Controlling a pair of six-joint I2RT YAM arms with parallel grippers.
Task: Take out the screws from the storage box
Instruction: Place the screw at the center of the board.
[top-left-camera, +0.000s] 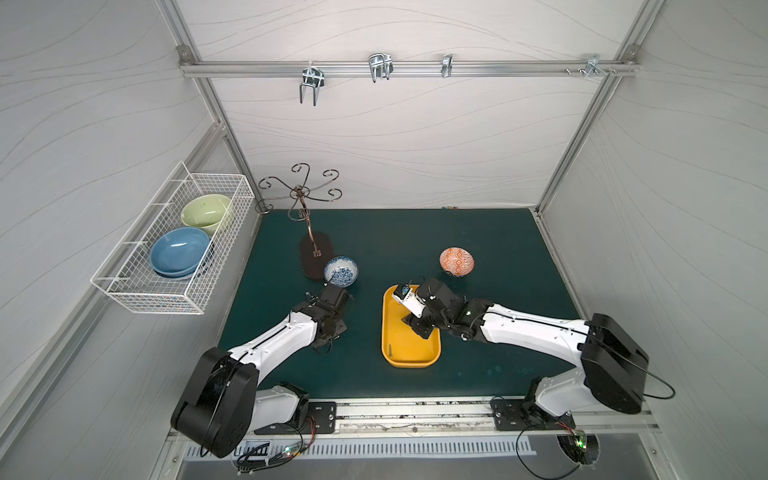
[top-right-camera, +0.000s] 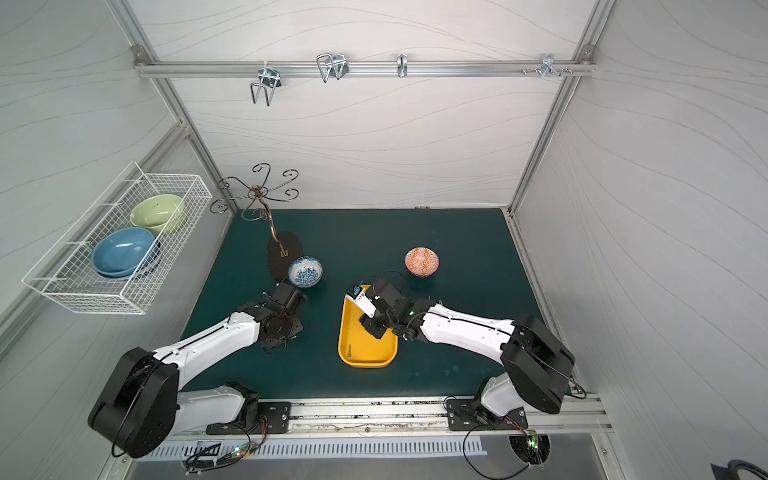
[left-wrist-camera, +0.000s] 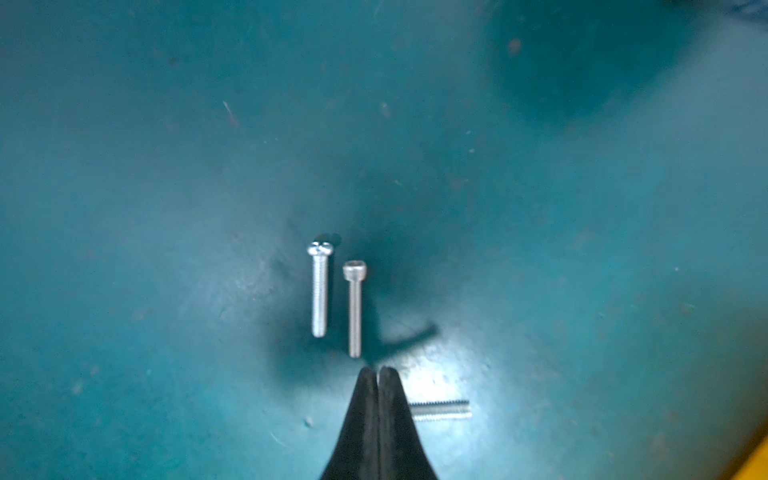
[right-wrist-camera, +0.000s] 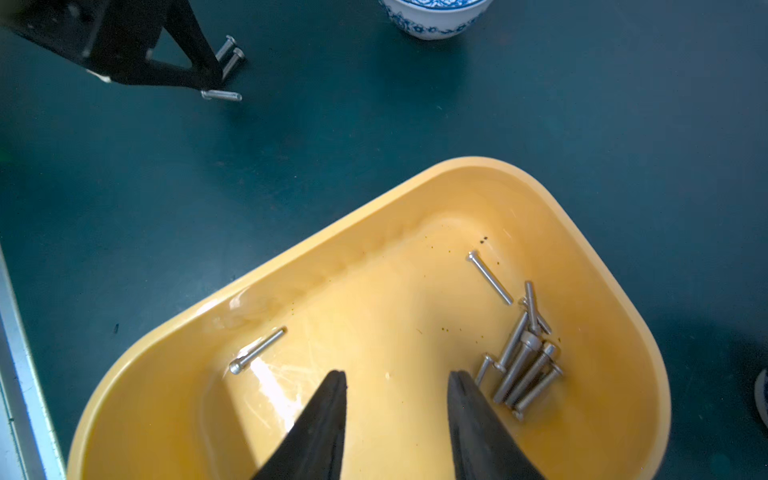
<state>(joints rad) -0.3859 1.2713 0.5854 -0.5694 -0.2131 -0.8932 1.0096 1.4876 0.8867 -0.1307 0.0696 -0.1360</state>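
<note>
right hand (right-wrist-camera: 397, 374) parted | screws (right-wrist-camera: 517, 368) heaped just beside it | inside storage box (right-wrist-camera: 374, 220)

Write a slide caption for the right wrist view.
Open right gripper hovers over the yellow storage box, most screws inside clustered together.

Left arm (top-left-camera: 270, 340): stretched forward and inward, wrist bent downward.
Left gripper (left-wrist-camera: 378, 370): jaws pressed together, tips pointing down.
Right arm (top-left-camera: 536, 328): reaching inward toward the centre, wrist pitched down.
Right gripper (right-wrist-camera: 397, 374): jaws parted, tips pointing down, gripping nothing.
</note>
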